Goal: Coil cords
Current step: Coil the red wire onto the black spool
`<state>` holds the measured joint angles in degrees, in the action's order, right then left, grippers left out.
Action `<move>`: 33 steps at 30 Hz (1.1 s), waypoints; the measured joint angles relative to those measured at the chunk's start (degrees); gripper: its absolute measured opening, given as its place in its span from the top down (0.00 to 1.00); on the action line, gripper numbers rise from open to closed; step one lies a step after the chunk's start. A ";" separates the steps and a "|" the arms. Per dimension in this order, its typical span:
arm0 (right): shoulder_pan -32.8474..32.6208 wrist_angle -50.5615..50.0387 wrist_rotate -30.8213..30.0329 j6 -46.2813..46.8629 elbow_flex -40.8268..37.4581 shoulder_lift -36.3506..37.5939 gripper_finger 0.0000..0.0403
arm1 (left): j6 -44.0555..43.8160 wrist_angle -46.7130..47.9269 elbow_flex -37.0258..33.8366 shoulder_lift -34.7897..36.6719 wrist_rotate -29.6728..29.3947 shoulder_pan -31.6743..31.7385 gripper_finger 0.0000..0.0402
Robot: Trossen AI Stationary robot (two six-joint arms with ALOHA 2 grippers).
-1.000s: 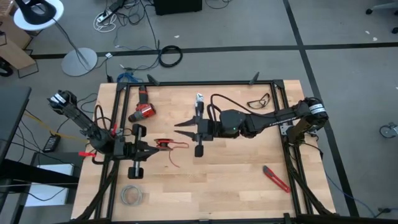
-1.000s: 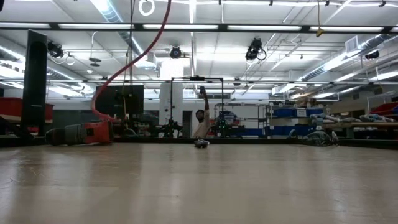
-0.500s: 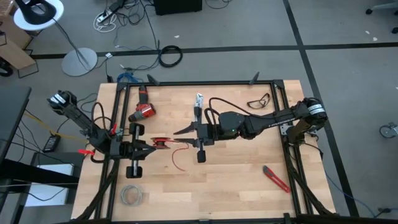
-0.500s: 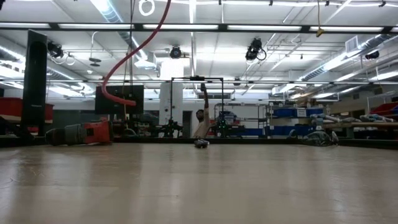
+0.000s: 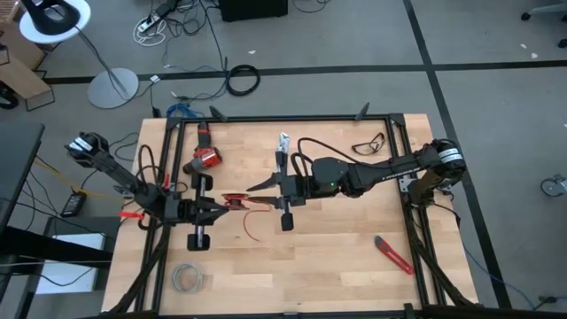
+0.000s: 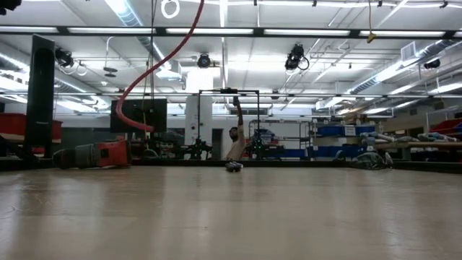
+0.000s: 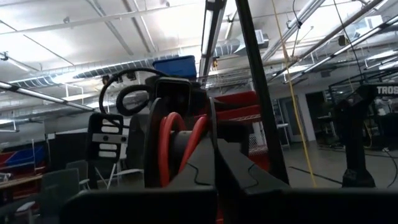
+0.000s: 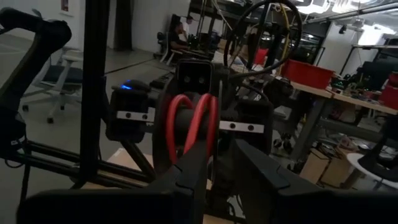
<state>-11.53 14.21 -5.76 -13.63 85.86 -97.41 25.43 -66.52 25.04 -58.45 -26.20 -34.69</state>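
Red cord (image 5: 236, 202) coiled in small loops between two robot arms over a wooden desk (image 5: 337, 257), one loose tail hanging down above the boards. Left gripper (image 5: 215, 208) at the desk's left side, fingers (image 7: 205, 163) pressed together with the red loops just beyond their tips. Right gripper (image 5: 259, 189) reaching in from the opposite side, fingers (image 8: 194, 163) part-way apart beside the coil, tips almost meeting those of the left. Seen from either wrist: the same red loops (image 8: 189, 121) standing upright just past the dark fingers, with the facing arm's wrist behind. From desk height: a thick blurred red arc (image 6: 155, 68) sweeping down from the ceiling line, close to the lens. Elsewhere on the desk: a red drill (image 5: 203, 158) near the far left corner, safety glasses (image 5: 369, 142) near the far right, a red utility knife (image 5: 392, 254) toward the near right, a pale grey wire bundle (image 5: 187, 277) at the near left edge. Beyond, a person (image 6: 234, 141) with one arm raised.
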 joint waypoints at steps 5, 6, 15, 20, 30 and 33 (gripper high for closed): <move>0.00 -0.06 0.00 0.00 0.00 0.00 0.83 | -0.53 -0.53 0.00 -0.12 1.95 1.02 1.00; -0.02 -0.08 0.00 -0.02 0.00 0.00 0.85 | -0.55 -0.53 0.00 -0.12 2.25 1.06 1.00; -0.02 -0.17 0.06 -1.53 0.00 -0.02 0.99 | -0.42 -1.03 0.00 -0.10 2.93 1.06 1.00; -0.02 -0.22 0.01 -1.55 0.00 -0.04 1.00 | -0.01 -1.03 0.00 -0.10 2.45 1.05 0.97; 0.00 -3.82 -2.56 -0.05 0.00 -0.07 1.00 | 5.47 -3.67 0.02 -0.03 -2.85 -1.18 0.62; 0.10 -6.27 -3.94 0.94 0.00 -0.07 1.00 | 7.80 -4.33 0.40 0.01 -6.43 -2.59 0.51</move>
<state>-11.43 7.94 -9.70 -12.69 85.86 -97.47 33.23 -70.85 25.44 -58.43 -32.62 -37.27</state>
